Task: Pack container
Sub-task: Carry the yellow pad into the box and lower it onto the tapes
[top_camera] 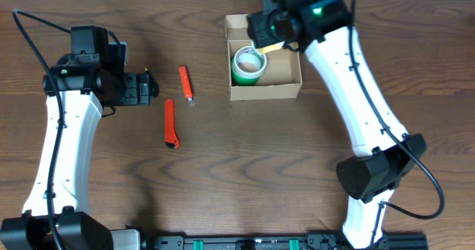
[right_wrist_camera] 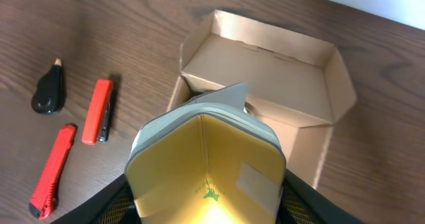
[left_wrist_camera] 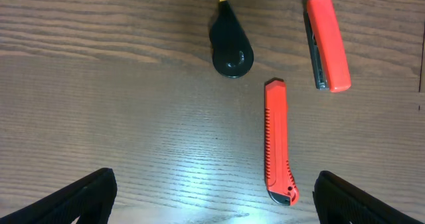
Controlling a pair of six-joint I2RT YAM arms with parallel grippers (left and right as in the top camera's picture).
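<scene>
The container (top_camera: 266, 92) is an open tan cardboard box at the back middle of the table, with a green tape roll (top_camera: 249, 64) in its left half. My right gripper (top_camera: 273, 36) hovers over the box's back edge, shut on a bent yellow notepad (top_camera: 272, 48). In the right wrist view the notepad (right_wrist_camera: 206, 157) fills the space between the fingers (right_wrist_camera: 206, 201), with the box (right_wrist_camera: 265, 51) just beyond it. My left gripper (top_camera: 146, 87) is open and empty at the left, over bare table (left_wrist_camera: 212, 197).
An orange utility knife (top_camera: 171, 124) (left_wrist_camera: 279, 141), an orange stapler-like tool (top_camera: 185, 83) (left_wrist_camera: 327, 41) and a small black object with a yellow tip (left_wrist_camera: 231, 48) lie between the left gripper and the box. They also show in the right wrist view (right_wrist_camera: 98, 111).
</scene>
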